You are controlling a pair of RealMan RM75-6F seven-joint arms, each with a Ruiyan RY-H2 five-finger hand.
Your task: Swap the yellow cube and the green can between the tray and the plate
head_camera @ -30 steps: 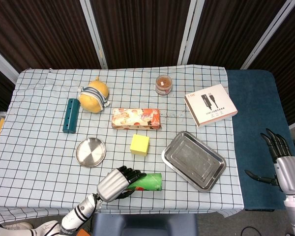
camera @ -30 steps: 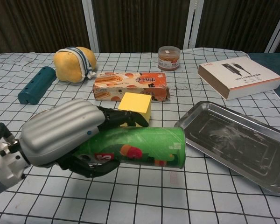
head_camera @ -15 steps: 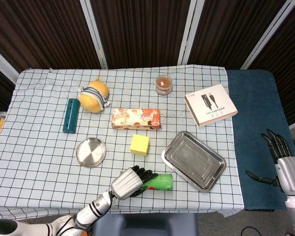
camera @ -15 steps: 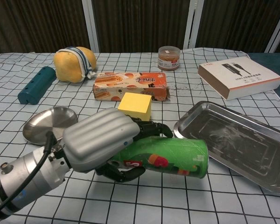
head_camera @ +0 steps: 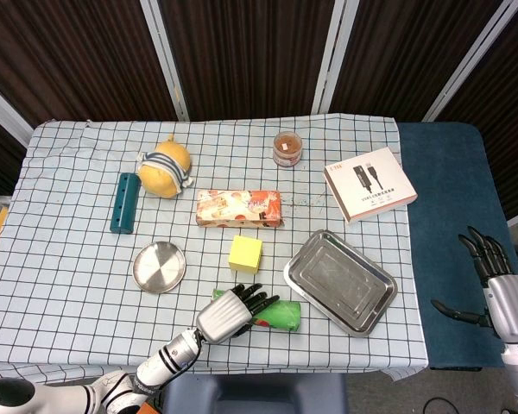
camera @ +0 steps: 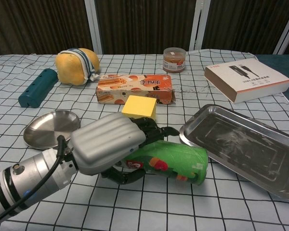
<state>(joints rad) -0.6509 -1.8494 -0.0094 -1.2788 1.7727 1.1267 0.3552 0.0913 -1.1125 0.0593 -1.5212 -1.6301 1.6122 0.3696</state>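
My left hand (head_camera: pixel 229 313) (camera: pixel 108 147) is letting go of the green can (head_camera: pixel 278 314) (camera: pixel 172 161), which lies on its side near the table's front edge, its free end close to the steel tray (head_camera: pixel 340 281) (camera: pixel 244 147). The yellow cube (head_camera: pixel 245 254) (camera: pixel 140 107) sits on the cloth just behind the can, between the round steel plate (head_camera: pixel 159 266) (camera: pixel 50 127) and the tray. Both tray and plate hold nothing. My right hand (head_camera: pixel 496 289) hangs off the table's right side, fingers spread, holding nothing.
An orange snack box (head_camera: pixel 240 208) (camera: pixel 135 88) lies behind the cube. A yellow striped pouch (head_camera: pixel 165 167) (camera: pixel 76 65), a teal bar (head_camera: pixel 123 202) (camera: pixel 37 87), a small jar (head_camera: pixel 287 147) (camera: pixel 175 59) and a white box (head_camera: pixel 369 183) (camera: pixel 245 79) stand further back.
My left hand has carried the green can to the right, from the front edge toward the tray, and a little further onto the table. The right hand has stayed still.
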